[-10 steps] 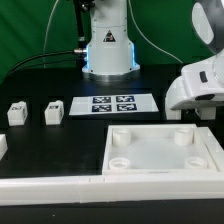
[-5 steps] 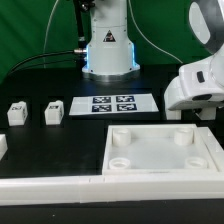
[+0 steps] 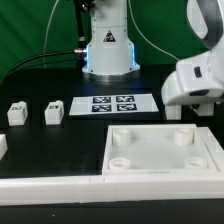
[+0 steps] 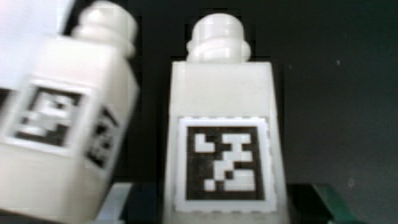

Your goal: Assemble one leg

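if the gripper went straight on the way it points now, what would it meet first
Most likely the leg centred in the wrist view, in line with the gripper closed on it. The second leg sits off to the side of that line. Depth is unclear.

**Clearances and obstructions — assembly table**

Open ground, exterior view: the bare black table [image 3: 75, 140] at centre-left, between the marker board [image 3: 113, 103] and the front rail [image 3: 50, 186]. A narrower dark strip lies between that board and the tray-like panel [image 3: 165, 168].

Obstructions: the robot base [image 3: 110, 50] at upper middle. The arm housing [image 3: 195, 85] hangs over the panel's far right corner. The outer leg [image 3: 17, 113] and inner leg [image 3: 53, 111] stand at the exterior view's left, with a passable gap between them. A small white part [image 3: 2, 147] sits at the left edge.

Wrist view: the tagged leg [image 4: 222, 120] sits inside the gripper [image 4: 222, 212], whose fingers [image 4: 320, 205] are closed on it. The tilted leg [image 4: 71, 100] lies just beside it — only a dark slit between them.
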You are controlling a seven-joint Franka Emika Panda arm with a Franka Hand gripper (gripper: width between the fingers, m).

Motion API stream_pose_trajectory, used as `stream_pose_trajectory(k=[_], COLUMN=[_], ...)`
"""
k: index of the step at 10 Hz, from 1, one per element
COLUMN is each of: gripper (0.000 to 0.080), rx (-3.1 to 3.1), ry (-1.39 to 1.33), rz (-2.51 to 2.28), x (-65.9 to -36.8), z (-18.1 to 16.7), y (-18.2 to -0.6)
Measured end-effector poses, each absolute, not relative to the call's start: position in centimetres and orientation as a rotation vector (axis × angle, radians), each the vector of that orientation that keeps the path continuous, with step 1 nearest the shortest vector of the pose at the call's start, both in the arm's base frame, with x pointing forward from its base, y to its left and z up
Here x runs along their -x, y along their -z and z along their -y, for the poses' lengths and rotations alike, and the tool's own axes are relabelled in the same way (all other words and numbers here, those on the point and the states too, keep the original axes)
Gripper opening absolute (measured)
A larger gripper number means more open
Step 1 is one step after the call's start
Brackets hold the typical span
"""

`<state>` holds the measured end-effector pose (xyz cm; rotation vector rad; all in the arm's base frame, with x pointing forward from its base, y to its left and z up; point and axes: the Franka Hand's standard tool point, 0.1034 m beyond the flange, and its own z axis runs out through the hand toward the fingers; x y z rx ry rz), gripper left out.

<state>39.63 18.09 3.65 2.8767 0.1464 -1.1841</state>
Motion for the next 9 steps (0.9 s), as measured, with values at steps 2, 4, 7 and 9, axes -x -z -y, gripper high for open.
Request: stream_pose_trajectory(k=[2,4,7,9], gripper=[0.0292,0.0292,0.0294,0.0294], rx=[-2.864,-2.895,-3.01,-3.099], ry=[1.202,1.179,0.939,0.645], rz=[-0.129,-0.158,-0.16,-0.156], x=[-40.1,-41.2,-43.1,-43.2], z=[-16.8,-15.4,-15.5,-15.4], y=[-6.9,-9.7,-9.4,-9.6])
